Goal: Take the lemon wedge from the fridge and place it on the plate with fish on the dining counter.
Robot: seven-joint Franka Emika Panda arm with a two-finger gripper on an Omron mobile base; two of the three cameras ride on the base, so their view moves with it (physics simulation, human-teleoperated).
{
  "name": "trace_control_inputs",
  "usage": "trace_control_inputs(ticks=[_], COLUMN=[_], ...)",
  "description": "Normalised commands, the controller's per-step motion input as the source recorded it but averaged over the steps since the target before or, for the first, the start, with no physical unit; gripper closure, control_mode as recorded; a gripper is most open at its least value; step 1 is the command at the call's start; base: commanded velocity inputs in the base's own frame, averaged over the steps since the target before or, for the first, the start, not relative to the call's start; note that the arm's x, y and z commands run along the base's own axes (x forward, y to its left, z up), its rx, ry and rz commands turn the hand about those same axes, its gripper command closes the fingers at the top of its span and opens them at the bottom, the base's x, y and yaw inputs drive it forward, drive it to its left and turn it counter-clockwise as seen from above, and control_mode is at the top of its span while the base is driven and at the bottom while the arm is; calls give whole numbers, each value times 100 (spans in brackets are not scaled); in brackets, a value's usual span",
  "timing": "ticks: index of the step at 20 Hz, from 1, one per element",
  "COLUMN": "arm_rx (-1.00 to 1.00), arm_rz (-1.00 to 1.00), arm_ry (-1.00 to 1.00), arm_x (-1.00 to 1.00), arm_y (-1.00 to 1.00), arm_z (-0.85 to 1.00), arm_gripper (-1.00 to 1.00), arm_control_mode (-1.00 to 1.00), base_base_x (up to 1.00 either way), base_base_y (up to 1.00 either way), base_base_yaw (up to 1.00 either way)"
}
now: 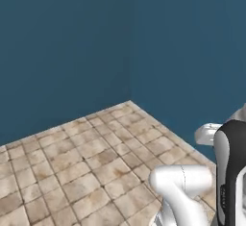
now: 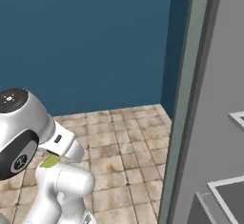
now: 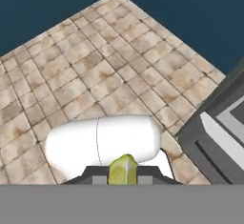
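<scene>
The lemon wedge (image 3: 123, 166), small and yellow-green, is pinched between the two dark fingertips of my gripper (image 3: 123, 174), which is shut on it. In the right base view the lemon wedge (image 2: 49, 161) shows as a yellow-green sliver under the white hand, held low over the tiled floor. The fridge (image 2: 187, 123) stands open at the right, dark grey-green outside, lighter grey inside with pale-edged shelves (image 2: 228, 186); the hand view has a corner of the fridge (image 3: 209, 144) at its right. The plate with fish and the dining counter are out of view.
Brown tiled floor (image 1: 81, 167) spreads below the hand, bounded by dark blue walls (image 1: 67, 47) that meet in a corner. A white arm link (image 3: 102, 139) lies just beyond the fingertips. The arm's dark-and-white upper joint (image 1: 230, 172) fills the lower right.
</scene>
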Motion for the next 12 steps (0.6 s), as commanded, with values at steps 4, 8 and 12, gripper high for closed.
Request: trace_control_inputs(ticks=[4, 8, 12], arm_rx=[0, 0, 0], arm_rz=[0, 0, 0], arm_ry=[0, 0, 0], arm_x=[0, 0, 0], arm_y=[0, 0, 0], arm_z=[0, 0, 0], arm_gripper=[100, 100, 100], arm_control_mode=[100, 100, 100], base_base_x=[12, 51, 75], base_base_y=[34, 59, 71], base_base_yaw=[82, 67, 57])
